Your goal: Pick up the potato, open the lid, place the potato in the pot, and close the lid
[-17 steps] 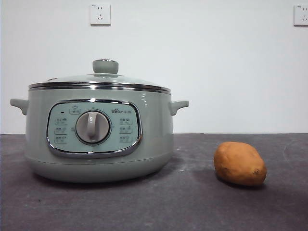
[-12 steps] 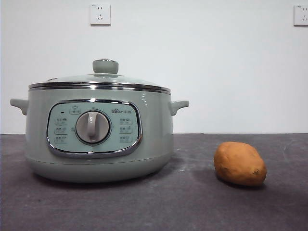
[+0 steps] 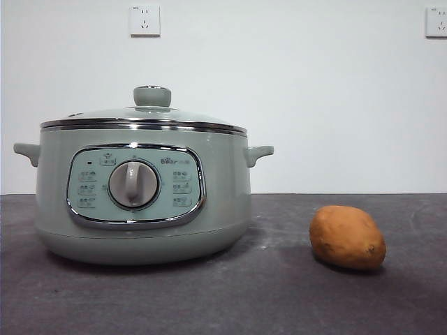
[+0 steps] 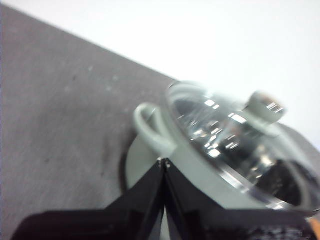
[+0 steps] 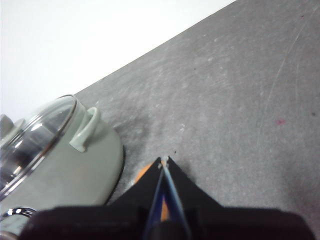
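- The potato is lying on its side on the dark tabletop, well apart from the pot and untouched; lying in the open, it is offering a free approach from above.
- In the right wrist view only a sliver of orange is showing behind the right tool, so that arm is still well short of the potato, probably lining up for the pick.
- The right tool is clenched, its two jaw tips meeting in a point, holding nothing; it would need to spread before it can take the potato.
- The lid is sitting flat on the pot, rim seated all round, knob upright, so opening is not yet done.
- The left tool is moving up, still well short of the pot, likewise clenched and empty; being there is keeping it out of reach of the knob.
- Neither arm is showing in the front view.
- Two wall sockets are sitting high on the white wall behind.
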